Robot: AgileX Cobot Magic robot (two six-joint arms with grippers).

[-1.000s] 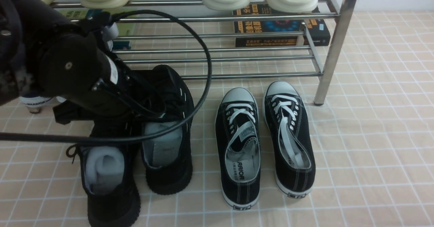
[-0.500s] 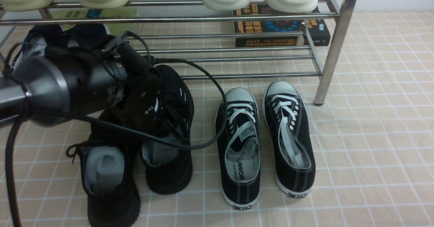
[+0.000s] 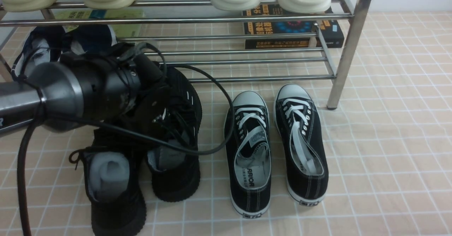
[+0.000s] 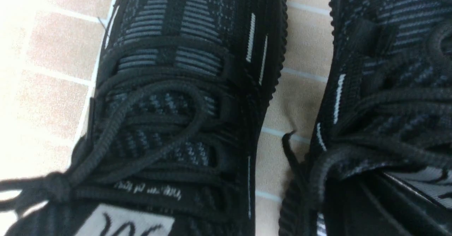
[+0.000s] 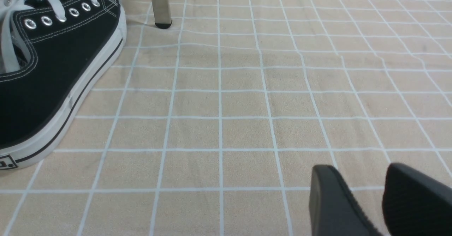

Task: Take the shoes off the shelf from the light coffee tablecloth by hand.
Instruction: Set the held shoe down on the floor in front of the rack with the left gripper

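Black knit sneakers (image 3: pixel 174 183) stand on the beige gridded tablecloth (image 3: pixel 388 158) before the silver metal rack (image 3: pixel 349 45), with white-toed black canvas sneakers (image 3: pixel 247 123) just beside. The left end effector (image 3: pixel 159 116), clenched, hangs over them, its looping cable (image 3: pixel 219 98) draped across. The right end effector (image 5: pixel 360 170) is released.

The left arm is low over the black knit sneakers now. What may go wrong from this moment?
1. The black cable loops across one of the knit sneakers and reaches the nearest canvas sneaker; moving the left arm might drag either.
2. Loose black laces lie right under the wrist and may snag.
3. The shelf rail is close behind; a lift could hit it.
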